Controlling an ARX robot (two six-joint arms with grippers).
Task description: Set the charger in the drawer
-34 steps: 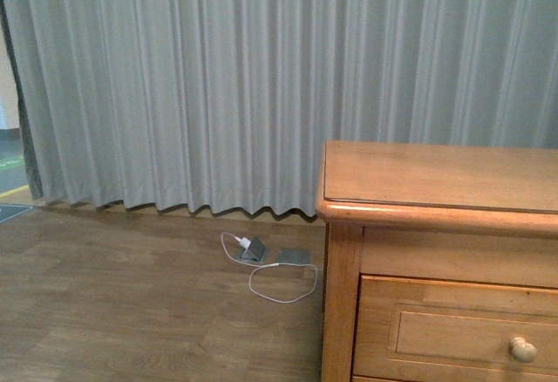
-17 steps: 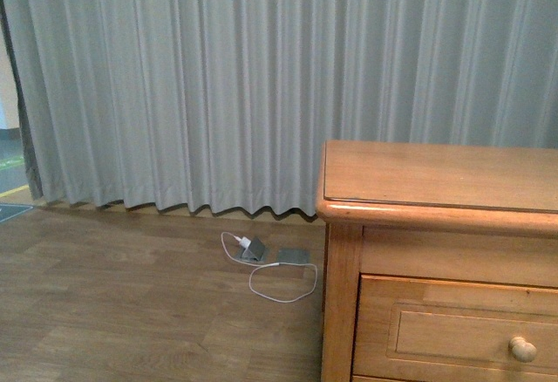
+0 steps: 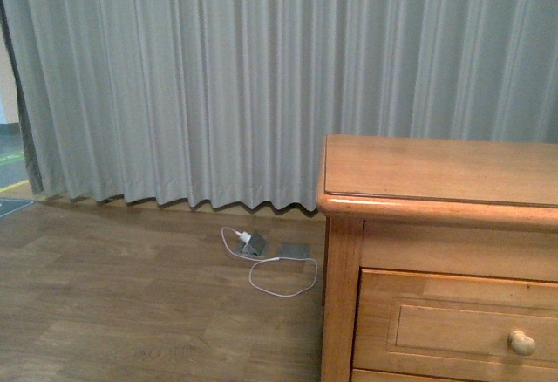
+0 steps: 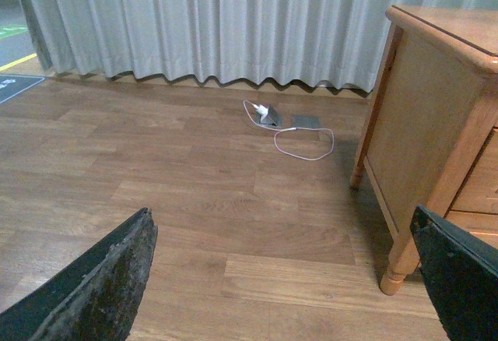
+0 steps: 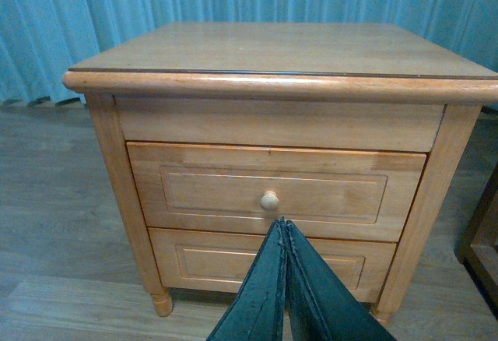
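No readable text, label, brand, number or sign in any view. Wooden cabinet point(image 5: 272, 162) plain: top, drawer point(image 5: 272, 193) front and knob point(image 5: 269, 200) unmarked. Curtain point(image 3: 261, 85) plain. White plug point(image 3: 247, 239) with thin cable on floor point(image 3: 131, 312) too small to show print. Yellow line and dark mat at far left edge of floor carry nothing legible. Dark fingers point(image 5: 286, 294) in right wrist view bare of markings.
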